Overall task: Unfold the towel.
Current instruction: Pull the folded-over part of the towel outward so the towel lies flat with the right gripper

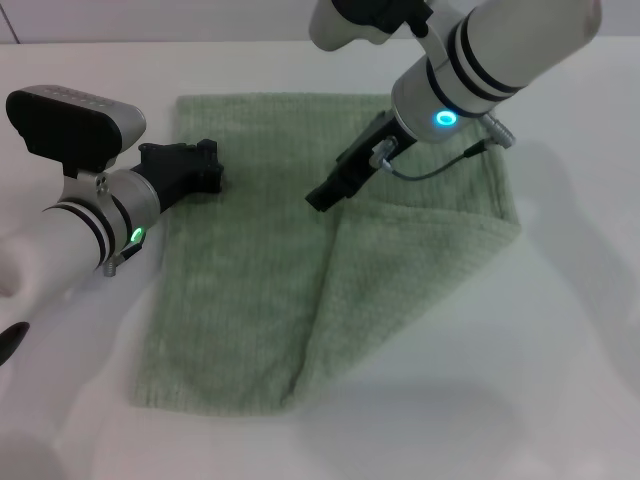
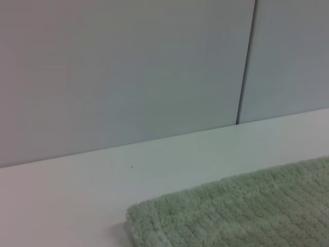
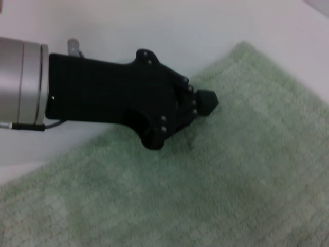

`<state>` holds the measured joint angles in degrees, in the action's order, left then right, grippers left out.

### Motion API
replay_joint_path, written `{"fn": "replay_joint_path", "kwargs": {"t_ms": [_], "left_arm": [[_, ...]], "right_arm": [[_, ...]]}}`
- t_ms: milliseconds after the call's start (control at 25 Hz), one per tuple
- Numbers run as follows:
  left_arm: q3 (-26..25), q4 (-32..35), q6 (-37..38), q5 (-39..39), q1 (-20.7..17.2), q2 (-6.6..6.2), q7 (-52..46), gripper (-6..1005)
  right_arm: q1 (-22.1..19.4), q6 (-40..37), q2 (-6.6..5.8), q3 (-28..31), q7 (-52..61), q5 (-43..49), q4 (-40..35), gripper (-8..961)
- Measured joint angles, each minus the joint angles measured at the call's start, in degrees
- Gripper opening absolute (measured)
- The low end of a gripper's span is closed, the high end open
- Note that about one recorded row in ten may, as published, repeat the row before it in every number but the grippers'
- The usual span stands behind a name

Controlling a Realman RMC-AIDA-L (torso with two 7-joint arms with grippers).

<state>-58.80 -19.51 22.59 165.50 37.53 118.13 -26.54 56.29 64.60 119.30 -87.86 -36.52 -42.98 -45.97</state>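
towel: cloth — matt, nubby terry with fine ribs
table: smooth, faintly glossy white
left gripper: matt black plastic
right gripper: matt black
arms: glossy white shells — black bands

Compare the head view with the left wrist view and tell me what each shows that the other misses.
Only the head view shows both arms: the left gripper at the towel's left edge, the right gripper near a diagonal fold, and the whole cloth outline. Only the left wrist view shows more than a strip of the wall with its vertical seam behind the table. Both show the towel lying on the white table.
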Motion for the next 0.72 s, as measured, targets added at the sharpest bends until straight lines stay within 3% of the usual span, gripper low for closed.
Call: {"fn": "replay_joint_path", "kwargs": {"t_ms": [720], "left_arm": [[0.00, 0.02, 0.00, 0.00, 0.00, 0.09, -0.10, -2]], "right_arm": [[-0.39, -1.34, 0.08, 0.68, 3.89, -0.18, 4.32, 699]]}}
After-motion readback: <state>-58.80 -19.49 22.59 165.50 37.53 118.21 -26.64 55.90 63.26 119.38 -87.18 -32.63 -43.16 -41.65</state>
